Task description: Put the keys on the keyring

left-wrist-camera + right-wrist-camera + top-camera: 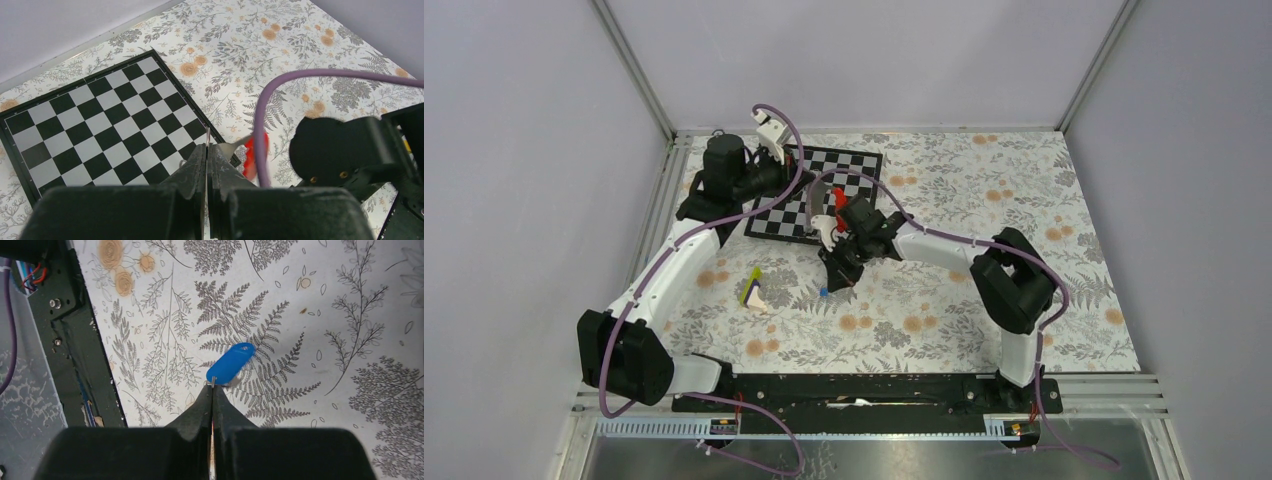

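While the left gripper (pixel 207 147) clamps the keyring (pixel 249 161), the right gripper's (pixel 213 386) tips pinch keys (pixel 231 361).

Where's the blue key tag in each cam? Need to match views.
Top external: the keys, a blue speck near centre, at the tip of the right gripper.
Left wrist: not in it.
Right wrist: centre, the keys just beyond the shut right gripper.
Shared landmark: the floral table cover, in all three.
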Controlling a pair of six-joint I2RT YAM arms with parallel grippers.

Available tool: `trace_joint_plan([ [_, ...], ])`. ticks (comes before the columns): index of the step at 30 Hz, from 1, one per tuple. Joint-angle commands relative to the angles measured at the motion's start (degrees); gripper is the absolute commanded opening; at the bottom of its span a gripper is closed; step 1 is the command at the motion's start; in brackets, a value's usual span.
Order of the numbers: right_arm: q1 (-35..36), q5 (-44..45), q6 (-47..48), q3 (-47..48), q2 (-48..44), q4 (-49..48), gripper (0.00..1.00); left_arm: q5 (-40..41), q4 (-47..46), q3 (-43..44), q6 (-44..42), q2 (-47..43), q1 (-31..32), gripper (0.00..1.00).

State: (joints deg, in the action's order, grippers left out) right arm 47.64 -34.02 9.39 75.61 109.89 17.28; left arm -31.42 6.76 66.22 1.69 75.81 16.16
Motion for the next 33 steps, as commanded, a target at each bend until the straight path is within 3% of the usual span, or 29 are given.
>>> trace_joint_plan([
  [1, -0.9, -3.2, 3.4, -0.9, -5.3, 1.7, 0.0, -2.8, -3.8, 0.1, -1.3, -2.1, -0.3, 0.0],
  [11, -3.2, -5.7, 11.3, -7.6, -16.4, 3.3, 0.0, -8.0, -3.1, -0.1, -7.2, -1.9, -0.3, 0.0],
  [20, -9.1, -9.8, 15.4, -12.6, -30.6, 3.9, 0.0, -24.3, 2.0, -0.6, -18.6, -1.0, -0.2, 0.0],
  [27, -14.5, -14.4, 13.5, -11.5, -36.0, 3.8, 0.0, -35.8, 13.3, -0.3, -34.8, -0.8, 0.9, 0.0],
  [33, -15.8, -22.0, 13.4, -11.0, -36.3, 4.3, 0.0, -31.3, 31.4, 1.7, -58.0, -0.7, 7.4, 0.0],
])
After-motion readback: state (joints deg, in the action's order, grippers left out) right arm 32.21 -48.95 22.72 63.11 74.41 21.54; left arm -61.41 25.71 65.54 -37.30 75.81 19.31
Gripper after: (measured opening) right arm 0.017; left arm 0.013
